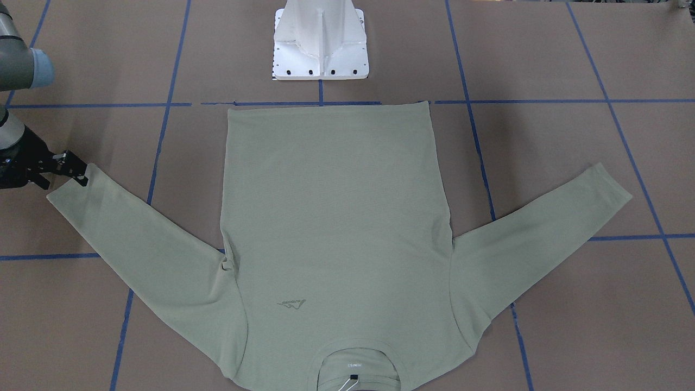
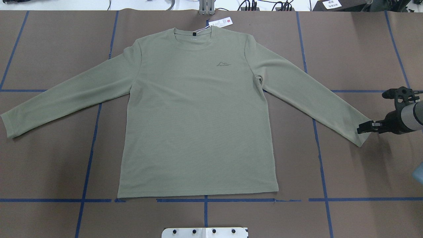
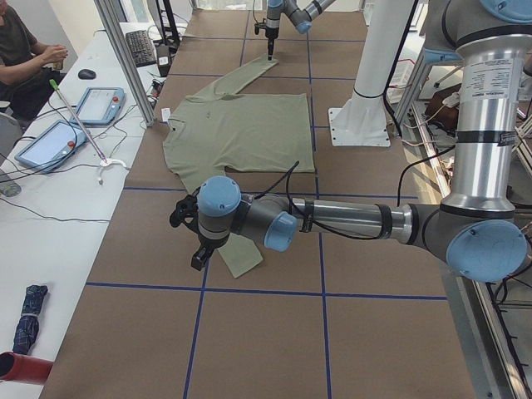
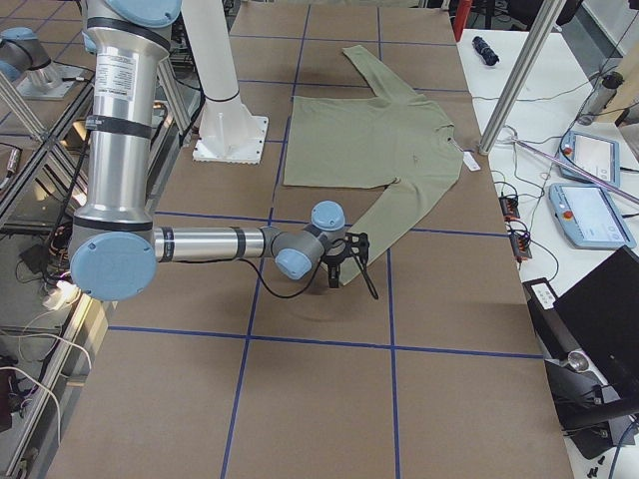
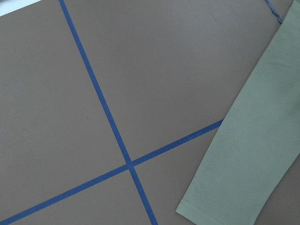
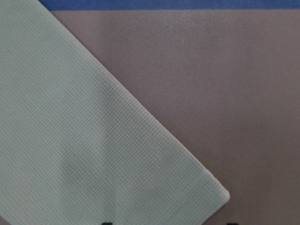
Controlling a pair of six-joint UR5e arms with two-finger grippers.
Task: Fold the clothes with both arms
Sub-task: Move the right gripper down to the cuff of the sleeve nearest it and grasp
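Item: 1 sage-green knit shirt [image 2: 198, 115], fine grid-textured weave, round ribbed collar [image 2: 193, 33], tonal chest logo [image 2: 223, 63], 1 white hang tag [image 2: 220, 22] on string. Lies flat, front up, mid table [image 2: 347, 165], which is covered w/ brown paper. 2 long sleeves splayed outward. Surface gridded w/ blue tape lines [image 2: 205, 200]. 1 white metal pedestal [image 1: 320, 43] just beyond hem.

2 arms. Right gripper [image 2: 363, 127] at cuff on robot's right, jaws apart, nothing grasped. Left gripper [image 3: 199, 253] well above other sleeve, side view only; released or clenched, cannot tell.

1 person [image 3: 21, 50] seated at side bench.
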